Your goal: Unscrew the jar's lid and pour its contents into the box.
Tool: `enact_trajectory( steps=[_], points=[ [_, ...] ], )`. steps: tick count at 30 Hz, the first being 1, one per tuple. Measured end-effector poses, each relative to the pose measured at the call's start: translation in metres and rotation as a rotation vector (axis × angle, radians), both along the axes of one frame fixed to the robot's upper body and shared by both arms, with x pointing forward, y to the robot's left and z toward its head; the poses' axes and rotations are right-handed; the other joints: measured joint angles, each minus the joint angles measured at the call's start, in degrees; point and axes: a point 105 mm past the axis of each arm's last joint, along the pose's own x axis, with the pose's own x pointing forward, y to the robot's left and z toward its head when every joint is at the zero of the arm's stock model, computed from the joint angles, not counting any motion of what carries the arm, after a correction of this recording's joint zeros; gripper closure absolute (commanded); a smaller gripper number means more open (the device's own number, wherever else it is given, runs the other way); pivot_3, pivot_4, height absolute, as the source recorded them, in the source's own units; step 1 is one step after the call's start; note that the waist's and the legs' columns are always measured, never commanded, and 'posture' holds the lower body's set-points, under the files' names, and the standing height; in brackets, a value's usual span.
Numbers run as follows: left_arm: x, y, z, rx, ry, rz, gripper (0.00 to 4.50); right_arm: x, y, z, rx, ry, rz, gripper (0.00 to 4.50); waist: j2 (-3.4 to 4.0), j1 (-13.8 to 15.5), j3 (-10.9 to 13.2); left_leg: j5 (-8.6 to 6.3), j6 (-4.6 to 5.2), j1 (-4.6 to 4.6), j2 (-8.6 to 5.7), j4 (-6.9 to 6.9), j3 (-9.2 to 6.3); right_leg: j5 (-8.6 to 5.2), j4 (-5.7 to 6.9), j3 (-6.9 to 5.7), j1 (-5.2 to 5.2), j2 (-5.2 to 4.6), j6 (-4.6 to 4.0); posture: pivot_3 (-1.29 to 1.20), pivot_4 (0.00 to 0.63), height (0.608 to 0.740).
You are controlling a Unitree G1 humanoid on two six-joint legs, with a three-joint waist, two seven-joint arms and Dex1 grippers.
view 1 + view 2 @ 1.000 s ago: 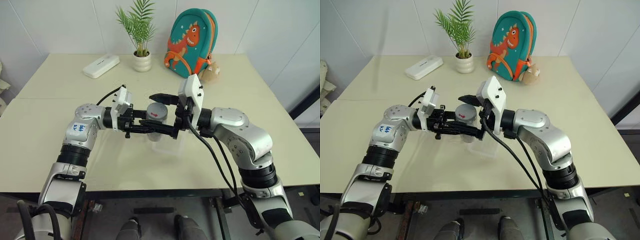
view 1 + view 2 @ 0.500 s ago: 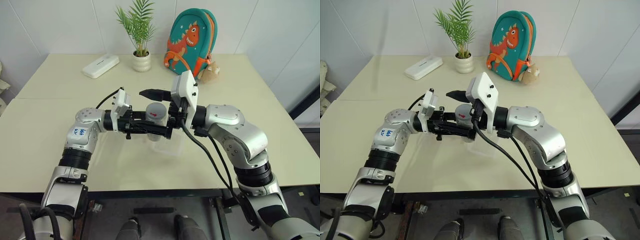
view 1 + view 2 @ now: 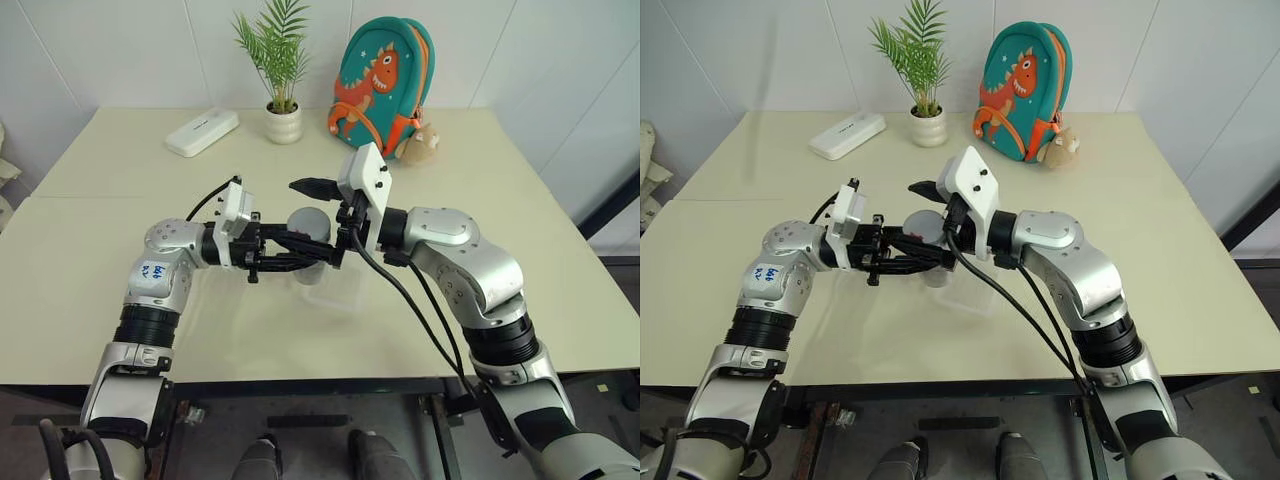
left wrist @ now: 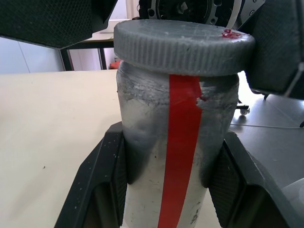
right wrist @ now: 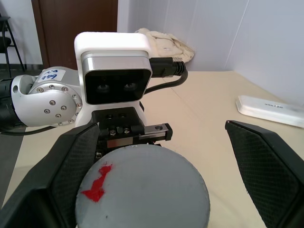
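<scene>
Jaws of the left gripper [image 4: 171, 180] clamp the jar [image 4: 175, 142]; right gripper [image 5: 156, 156] jaws stand apart, flanking the grey lid [image 5: 142, 190].

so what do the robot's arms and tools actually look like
Both arms are silver-grey metal with black ribbed joint rings. The left arm carries a small blue-and-white sticker with handwriting; the right arm has black cables looping down from its wrist. Each wrist bears a white camera block. The left tool and right tool each have two black, finely textured fingers.
</scene>
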Motion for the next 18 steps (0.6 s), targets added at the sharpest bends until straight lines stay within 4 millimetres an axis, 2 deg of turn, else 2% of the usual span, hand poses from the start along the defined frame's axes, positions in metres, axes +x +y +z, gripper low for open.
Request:
enact_trajectory(
  steps=[11,18],
  points=[
    [0.001,0.016,-0.001,-0.006,0.004,0.059,2.62,0.000,-0.007,0.000,-0.031,-0.008,-0.009,0.07,0.00,0.0,0.0,0.00,0.00,0.00,0.00,0.00,0.00,-0.01,0.00,0.00,-0.01,0.00,-0.01,0.00,0.150,0.740],
    [0.001,0.020,-0.002,-0.007,0.021,0.077,2.62,-0.005,-0.018,0.001,-0.076,-0.021,-0.031,0.07,0.00,0.1,0.0,-0.01,-0.01,-0.01,0.01,0.00,0.00,-0.11,-0.02,0.00,-0.01,0.00,-0.19,0.00,0.150,0.740]
  ],
)
